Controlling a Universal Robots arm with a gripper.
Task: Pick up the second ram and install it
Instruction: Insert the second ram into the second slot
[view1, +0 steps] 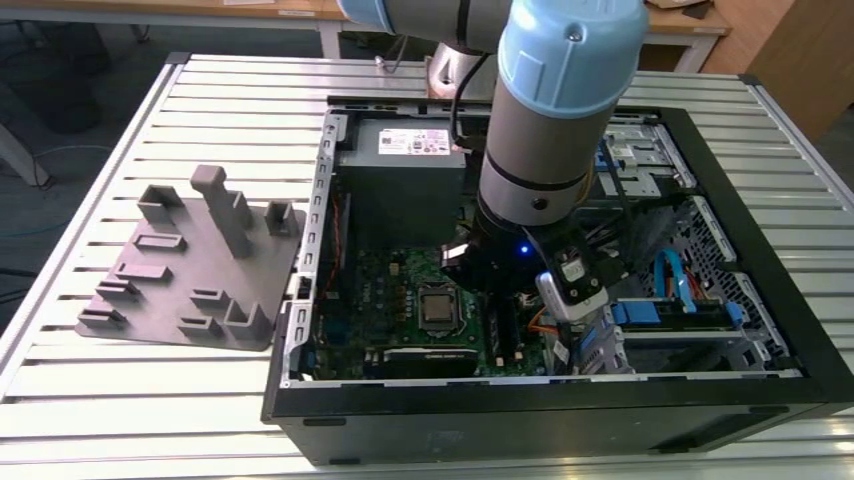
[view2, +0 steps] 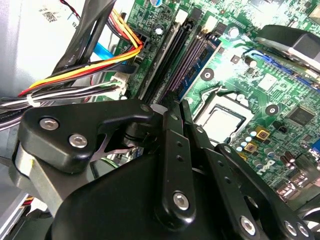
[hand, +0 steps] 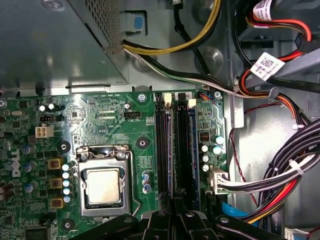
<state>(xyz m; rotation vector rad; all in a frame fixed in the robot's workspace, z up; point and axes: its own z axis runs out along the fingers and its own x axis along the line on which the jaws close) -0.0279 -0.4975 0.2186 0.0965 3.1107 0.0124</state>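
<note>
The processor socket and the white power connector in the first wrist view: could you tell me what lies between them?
The black memory slots run between them.

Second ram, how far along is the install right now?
Pick-up looks done: the gripper is down inside the computer case, far from the grey holder plate. In hand: it sits right over the memory slots. Left: I can't tell whether the second ram is seated yet.
</note>
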